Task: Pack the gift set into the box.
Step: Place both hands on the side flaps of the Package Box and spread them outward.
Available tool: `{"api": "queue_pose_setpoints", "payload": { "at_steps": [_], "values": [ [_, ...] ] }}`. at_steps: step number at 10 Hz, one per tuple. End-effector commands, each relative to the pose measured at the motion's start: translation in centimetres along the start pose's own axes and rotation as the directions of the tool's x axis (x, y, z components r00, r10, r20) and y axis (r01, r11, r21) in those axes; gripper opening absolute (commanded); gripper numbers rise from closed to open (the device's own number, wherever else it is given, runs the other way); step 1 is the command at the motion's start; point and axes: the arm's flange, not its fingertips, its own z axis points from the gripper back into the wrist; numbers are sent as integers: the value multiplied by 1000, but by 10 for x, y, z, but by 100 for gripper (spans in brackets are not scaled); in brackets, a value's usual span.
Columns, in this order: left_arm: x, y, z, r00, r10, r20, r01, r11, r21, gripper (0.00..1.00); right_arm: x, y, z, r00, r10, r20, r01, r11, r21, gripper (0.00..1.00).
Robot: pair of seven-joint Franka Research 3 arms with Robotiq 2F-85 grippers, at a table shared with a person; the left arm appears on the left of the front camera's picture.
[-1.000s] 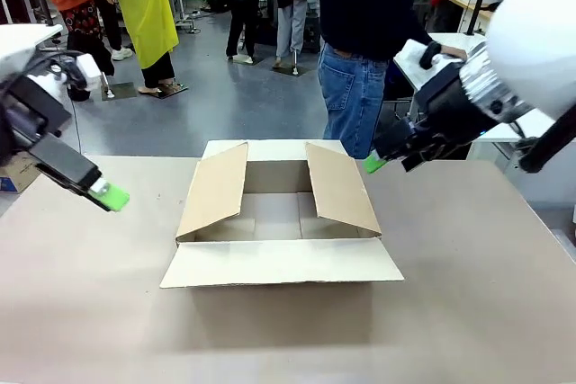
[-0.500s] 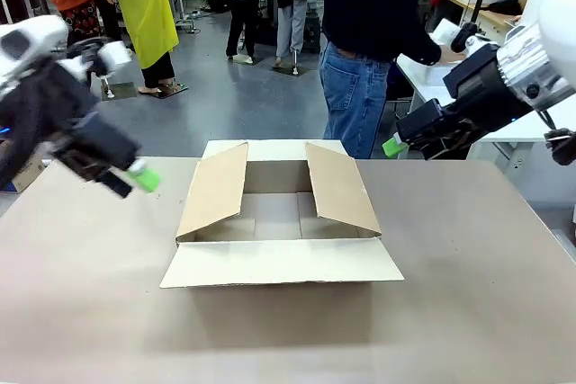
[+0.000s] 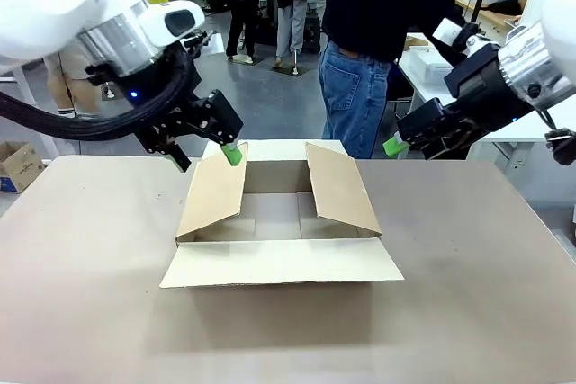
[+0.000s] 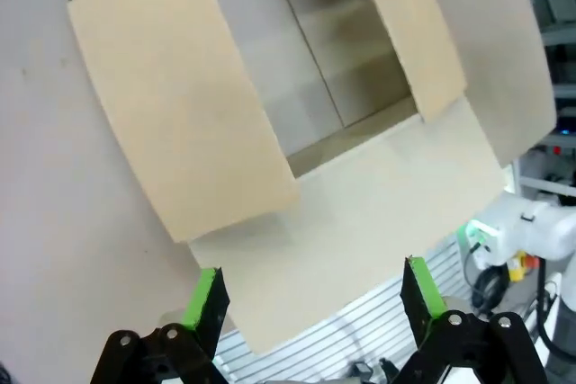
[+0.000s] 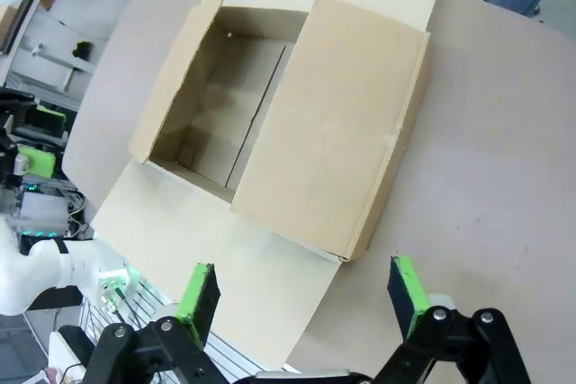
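Front view: the box (image 3: 281, 263) sits mid-table (image 3: 81, 276), flaps open. The left hand (image 3: 232, 154) hovers at the far end of the box's left flap. The right hand (image 3: 393, 145) hangs off the far right corner. Wrist views show both hands spread wide, holding nothing. A person (image 3: 378, 6) stands at the far edge.

The right gripper (image 5: 302, 274), fingers wide apart, hovers off the far right corner of the open box (image 5: 342, 114).
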Motion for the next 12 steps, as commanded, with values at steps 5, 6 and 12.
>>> {"api": "queue_pose_setpoints", "payload": {
  "at_steps": [5,6,12],
  "values": [
    [16,-15,-28,976,199,85,-206,975,87,100,10,6,-14,957,-290,-20,290,957,7,100],
    [24,-17,-36,967,233,99,-244,962,121,100,0,-1,-1,999,-35,-3,35,999,9,100],
    [61,-7,-85,941,323,98,-337,919,205,100,0,-1,-1,999,-35,-3,35,999,9,100]
  ]
}}
